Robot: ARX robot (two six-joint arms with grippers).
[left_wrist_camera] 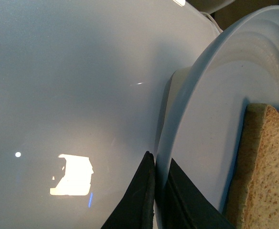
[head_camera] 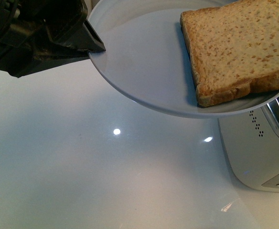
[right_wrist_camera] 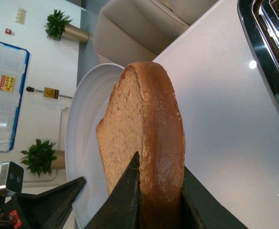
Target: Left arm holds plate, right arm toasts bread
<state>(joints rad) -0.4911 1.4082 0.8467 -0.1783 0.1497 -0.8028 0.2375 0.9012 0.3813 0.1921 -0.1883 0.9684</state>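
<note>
My left gripper (head_camera: 95,46) is shut on the rim of the pale blue-white plate (head_camera: 139,67) and holds it up above the table. In the left wrist view its jaws (left_wrist_camera: 159,167) pinch the plate's edge (left_wrist_camera: 211,119). The slice of speckled brown bread (head_camera: 240,47) lies over the plate's right part. My right gripper (right_wrist_camera: 159,167) is closing on the bread's crust edge (right_wrist_camera: 154,138), one jaw on each face. The bread also shows in the left wrist view (left_wrist_camera: 263,171). The plate stands behind the bread in the right wrist view (right_wrist_camera: 84,138).
A silver toaster (head_camera: 259,152) stands on the glossy white table (head_camera: 82,167) at the right, partly under the plate. Its slot shows in the right wrist view (right_wrist_camera: 273,33). Sofa cushions (right_wrist_camera: 139,24) lie beyond the table.
</note>
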